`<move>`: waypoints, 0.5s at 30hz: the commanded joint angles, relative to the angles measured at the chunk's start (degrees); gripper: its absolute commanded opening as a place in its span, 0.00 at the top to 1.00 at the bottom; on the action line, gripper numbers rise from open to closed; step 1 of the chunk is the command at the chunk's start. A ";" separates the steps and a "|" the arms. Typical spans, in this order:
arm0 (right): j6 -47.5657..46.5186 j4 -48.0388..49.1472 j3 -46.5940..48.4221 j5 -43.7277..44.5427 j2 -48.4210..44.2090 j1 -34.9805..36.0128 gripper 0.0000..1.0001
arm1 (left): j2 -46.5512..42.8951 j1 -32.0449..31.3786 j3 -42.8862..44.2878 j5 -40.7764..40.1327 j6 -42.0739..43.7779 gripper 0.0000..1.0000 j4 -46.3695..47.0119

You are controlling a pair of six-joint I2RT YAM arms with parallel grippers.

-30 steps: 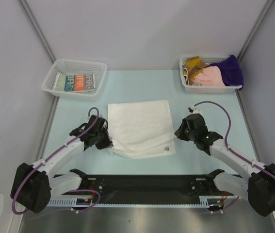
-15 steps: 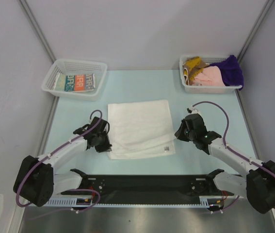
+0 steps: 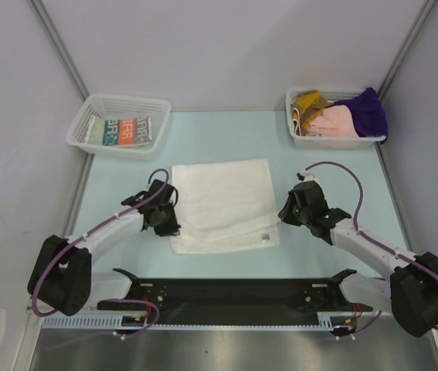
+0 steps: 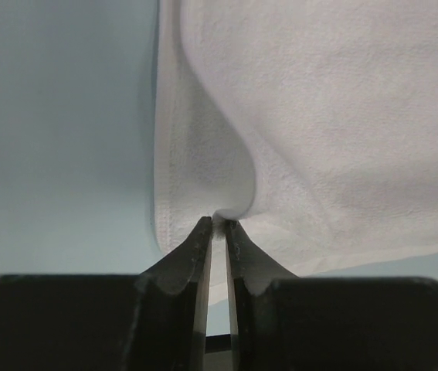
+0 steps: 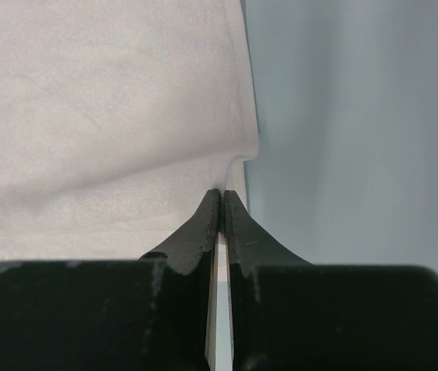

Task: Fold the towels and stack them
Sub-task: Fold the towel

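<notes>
A white towel point(image 3: 222, 202) lies folded in the middle of the table. My left gripper point(image 3: 171, 222) is shut on the towel's left edge near its front corner; in the left wrist view the gripper point(image 4: 219, 222) pinches a raised pleat of the white towel point(image 4: 319, 116). My right gripper point(image 3: 282, 213) is shut on the towel's right edge; in the right wrist view the gripper point(image 5: 221, 193) pinches the white towel point(image 5: 103, 100) at its lifted rim. A printed orange-teal-white towel point(image 3: 123, 131) lies folded in the left basket. Mustard, pink point(image 3: 333, 120) and purple point(image 3: 366, 110) towels are heaped in the right basket.
A white mesh basket point(image 3: 87, 124) stands at the back left and another point(image 3: 334, 141) at the back right. A black rail point(image 3: 234, 294) runs along the near edge between the arm bases. Grey walls close in both sides.
Both grippers have come down a little, and the towel looks much as before. The left arm moved more than the right.
</notes>
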 commanded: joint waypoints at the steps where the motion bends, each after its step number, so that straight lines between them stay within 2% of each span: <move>1: -0.78 1.03 2.07 0.21 0.24 -0.30 0.99 | 0.63 0.30 4.38 -0.60 1.67 0.83 0.45; 7: -1.04 -0.02 2.95 0.47 -0.46 -0.30 0.99 | -0.24 1.00 6.40 0.98 2.90 1.00 -1.48; 15: -1.22 -1.61 2.86 -0.49 -3.18 -0.30 0.99 | -7.27 1.00 -0.17 4.50 1.50 1.00 -3.50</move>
